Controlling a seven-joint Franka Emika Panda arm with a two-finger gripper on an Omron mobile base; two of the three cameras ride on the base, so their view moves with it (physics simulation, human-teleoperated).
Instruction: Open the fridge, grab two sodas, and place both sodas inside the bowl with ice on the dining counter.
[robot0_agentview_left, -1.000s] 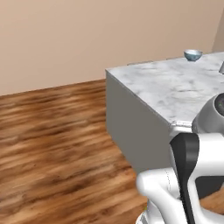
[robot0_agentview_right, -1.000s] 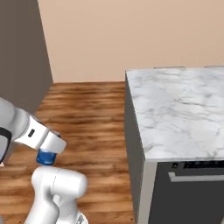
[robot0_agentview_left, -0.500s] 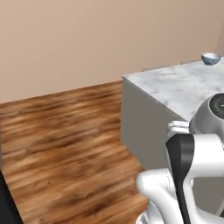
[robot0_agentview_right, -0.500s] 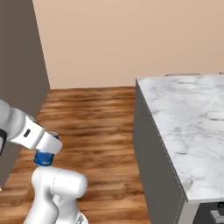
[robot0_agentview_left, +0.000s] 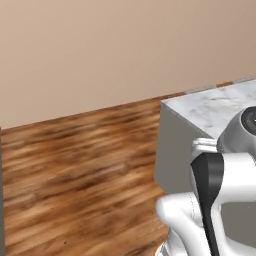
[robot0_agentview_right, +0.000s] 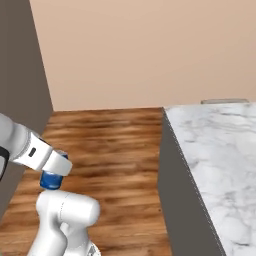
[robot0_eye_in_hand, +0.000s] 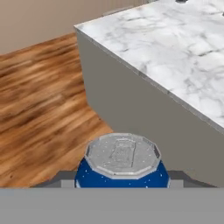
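Soda can (robot0_eye_in_hand: 122, 164), blue w/ silver top, bottom centre of hand view, pinched in gripper (robot0_agentview_right: 51, 178) | dining counter (robot0_eye_in_hand: 175, 52) upper right, marble | judged: one soda fetched, not yet in bowl; 2nd soda left to do

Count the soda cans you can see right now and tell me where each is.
1. One blue soda can sits in the gripper, carried above the wood floor beside the marble counter. A second can may be out of sight.

Soda (robot0_eye_in_hand: 122, 168): dull metal lid. Dining counter (robot0_eye_in_hand: 175, 57): veined marble. Floor (robot0_agentview_left: 80, 170): glossy wood.
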